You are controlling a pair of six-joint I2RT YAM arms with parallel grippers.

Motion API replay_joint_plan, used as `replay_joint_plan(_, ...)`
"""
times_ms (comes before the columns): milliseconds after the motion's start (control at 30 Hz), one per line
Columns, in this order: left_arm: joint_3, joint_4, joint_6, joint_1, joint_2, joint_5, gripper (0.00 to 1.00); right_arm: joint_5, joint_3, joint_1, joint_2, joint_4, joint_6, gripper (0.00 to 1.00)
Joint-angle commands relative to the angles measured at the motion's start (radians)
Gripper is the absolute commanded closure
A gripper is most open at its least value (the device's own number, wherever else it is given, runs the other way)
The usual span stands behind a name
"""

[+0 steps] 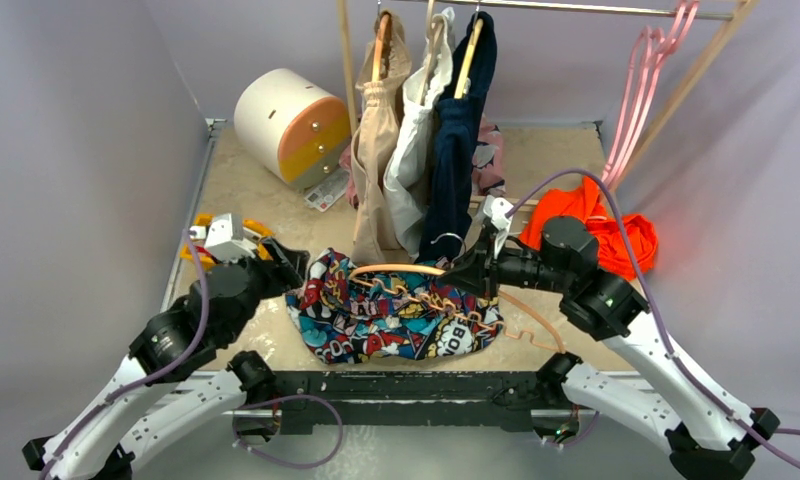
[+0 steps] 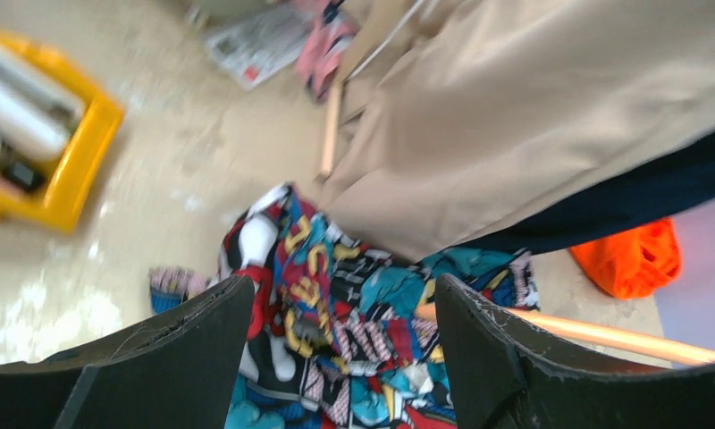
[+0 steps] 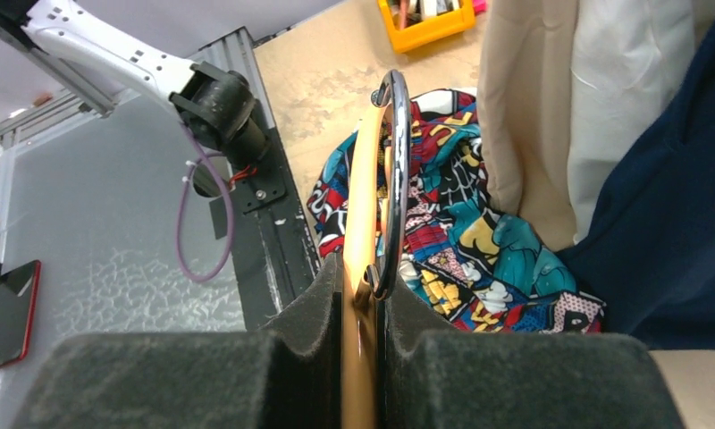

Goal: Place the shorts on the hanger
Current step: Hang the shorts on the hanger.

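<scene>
The comic-print shorts (image 1: 396, 318) lie crumpled on the table at front centre. The peach-orange hanger (image 1: 391, 268) lies across them, one arm reaching right toward the front edge. My right gripper (image 1: 464, 272) is shut on the hanger at its neck; in the right wrist view the pads (image 3: 323, 299) clamp the hanger (image 3: 363, 197) beside its silver hook (image 3: 399, 161), above the shorts (image 3: 466, 246). My left gripper (image 1: 294, 268) is open and empty at the shorts' left edge. In the left wrist view its fingers (image 2: 193, 344) straddle the shorts (image 2: 354, 331), with the hanger (image 2: 604, 336) at right.
A beige garment (image 1: 379, 150), a white one and a navy garment (image 1: 456, 140) hang from the rack just behind the shorts. An orange garment (image 1: 601, 225) lies right, pink hangers (image 1: 644, 85) hang back right, a round drawer box (image 1: 291, 125) stands back left, a yellow tray (image 1: 221, 240) sits left.
</scene>
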Motion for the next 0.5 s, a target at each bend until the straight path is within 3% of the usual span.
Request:
replay_joint_plan(0,-0.069,-0.196,-0.356,0.004,0.020,-0.077,0.27,0.052,0.013,0.002,-0.025,0.010,0.008,1.00)
replay_joint_plan(233,-0.142,-0.152,-0.372,0.005,0.119,0.004,0.31,0.072,-0.036,0.001,-0.038,0.037,0.007,1.00)
replay_joint_plan(467,-0.200,-0.032,-0.343,0.004,0.273,0.054,0.56,0.076,-0.066,0.001,-0.045,0.082,0.012,1.00)
